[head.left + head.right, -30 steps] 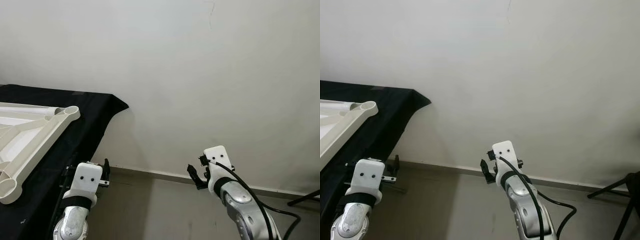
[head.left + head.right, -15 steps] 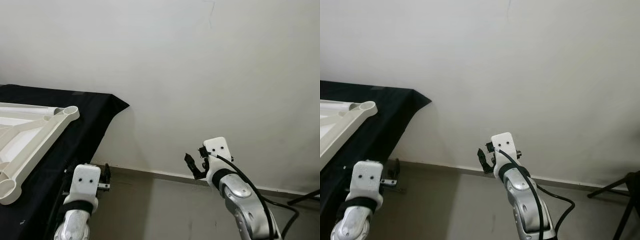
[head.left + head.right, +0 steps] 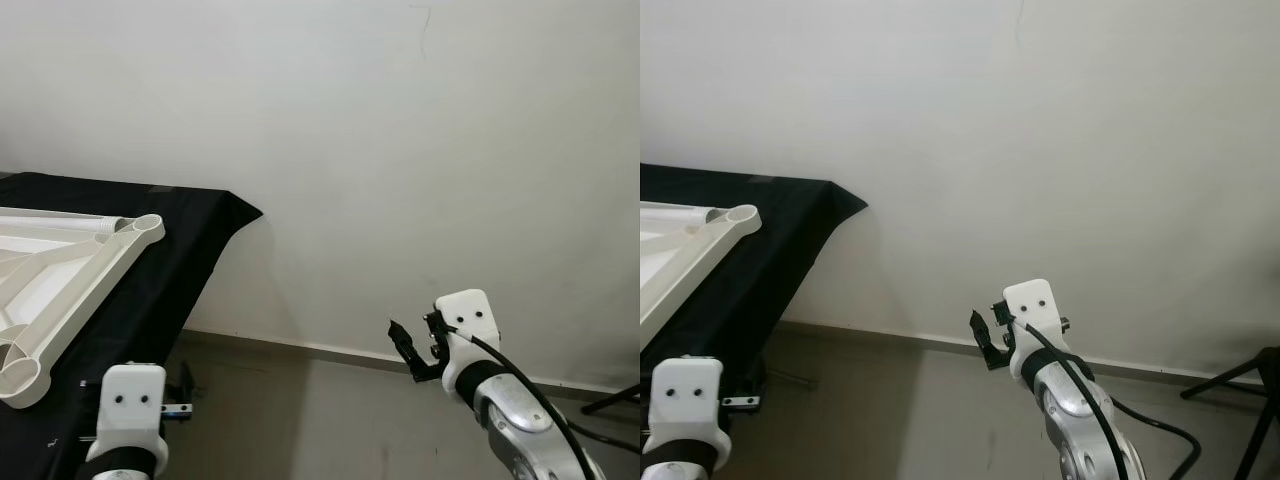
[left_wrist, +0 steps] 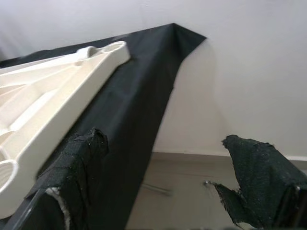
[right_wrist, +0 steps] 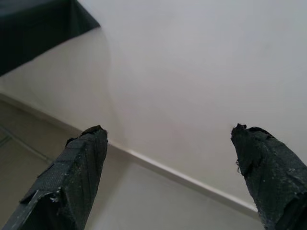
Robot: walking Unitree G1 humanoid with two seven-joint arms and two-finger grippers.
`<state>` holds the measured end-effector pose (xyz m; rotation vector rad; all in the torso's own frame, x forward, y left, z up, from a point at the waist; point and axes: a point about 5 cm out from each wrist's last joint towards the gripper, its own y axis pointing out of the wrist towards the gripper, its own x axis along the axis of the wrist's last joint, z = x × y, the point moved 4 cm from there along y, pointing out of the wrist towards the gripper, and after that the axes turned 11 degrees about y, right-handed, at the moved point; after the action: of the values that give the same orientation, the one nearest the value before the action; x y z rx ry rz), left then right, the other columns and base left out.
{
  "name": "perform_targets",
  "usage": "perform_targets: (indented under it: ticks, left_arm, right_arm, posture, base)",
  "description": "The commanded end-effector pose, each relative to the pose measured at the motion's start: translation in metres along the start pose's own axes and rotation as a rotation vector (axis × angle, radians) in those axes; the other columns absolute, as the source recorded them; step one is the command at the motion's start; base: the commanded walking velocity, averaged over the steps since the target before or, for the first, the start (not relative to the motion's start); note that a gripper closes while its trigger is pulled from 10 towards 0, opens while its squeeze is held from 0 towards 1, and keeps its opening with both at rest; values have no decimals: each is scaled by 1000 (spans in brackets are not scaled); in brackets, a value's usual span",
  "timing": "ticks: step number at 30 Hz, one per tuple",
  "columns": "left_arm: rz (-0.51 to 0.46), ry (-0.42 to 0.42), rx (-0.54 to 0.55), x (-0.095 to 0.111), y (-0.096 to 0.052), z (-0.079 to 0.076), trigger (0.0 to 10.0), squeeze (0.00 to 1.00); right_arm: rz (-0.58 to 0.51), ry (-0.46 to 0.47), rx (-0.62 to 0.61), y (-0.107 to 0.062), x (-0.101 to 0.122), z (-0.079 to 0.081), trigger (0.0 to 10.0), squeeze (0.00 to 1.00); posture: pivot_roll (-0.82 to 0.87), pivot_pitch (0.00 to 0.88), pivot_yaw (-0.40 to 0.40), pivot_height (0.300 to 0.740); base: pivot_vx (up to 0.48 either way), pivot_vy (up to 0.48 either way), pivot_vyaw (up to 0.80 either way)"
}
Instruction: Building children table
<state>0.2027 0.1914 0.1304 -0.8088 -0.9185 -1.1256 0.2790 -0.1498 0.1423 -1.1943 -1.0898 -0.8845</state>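
Observation:
A white plastic table top [image 3: 70, 285] lies upside down on a black-draped table [image 3: 200, 225] at the left, its round leg sockets facing up. One corner socket [image 4: 112, 48] sits near the cloth's corner. My left gripper [image 4: 170, 191] hangs low beside the table's side drape, open and holding nothing, with the floor between its fingers. My right gripper [image 3: 408, 345] is off to the right, away from the table, pointing at the wall's base. Its fingers [image 5: 79, 177] stand wide apart with nothing between them.
A plain white wall [image 3: 420, 150] fills the view ahead and meets a grey-brown floor [image 3: 330, 420] at a pale baseboard. A black stand leg [image 3: 1240, 375] reaches in at the far right.
My left arm has sunk lower and to the left, beside the drape. The right arm has shifted a little to the right. The table top has not moved.

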Motion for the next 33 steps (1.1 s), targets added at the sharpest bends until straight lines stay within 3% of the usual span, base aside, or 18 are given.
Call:
perform_targets:
  ticks: [1, 17, 21, 24, 26, 28, 33]
  left_arm:
    - [11, 6, -5, -1, 4, -2, 10000, 0]
    - [-47, 46, -91, 7, 11, -11, 10000, 0]
    - [-117, 172, -158, 11, 13, -7, 10000, 0]
    - [-144, 170, -185, 14, 11, -2, 10000, 0]
    - [-191, 261, -231, 14, 10, -5, 10000, 0]
    - [-207, 293, -242, 14, 13, -6, 10000, 0]
    - [-259, 269, -253, 26, 22, -9, 10000, 0]
  right_arm:
    - [15, -6, 11, 4, -2, 4, 10000, 0]
    - [31, 6, 10, 10, 1, 6, 10000, 0]
    - [32, 6, 17, 11, 2, 8, 10000, 0]
    - [35, 8, 14, 11, 2, 6, 10000, 0]
    - [42, 10, 17, 12, 0, 7, 10000, 0]
    - [41, 8, 23, 12, 0, 9, 10000, 0]
    - [37, 6, 26, 14, 2, 11, 10000, 0]
  posture:
    - [-27, 0, -4, 740]
    - [-33, 0, 0, 740]
    - [-35, 0, 2, 740]
    - [-31, 0, -3, 740]
    - [-30, 0, -4, 740]
    - [-37, 0, 0, 740]
    - [-46, 0, 3, 740]
  base:
    - [0, 0, 0]
    - [0, 0, 0]
    - [0, 0, 0]
    - [0, 0, 0]
    - [0, 0, 0]
    - [0, 0, 0]
    - [0, 0, 0]
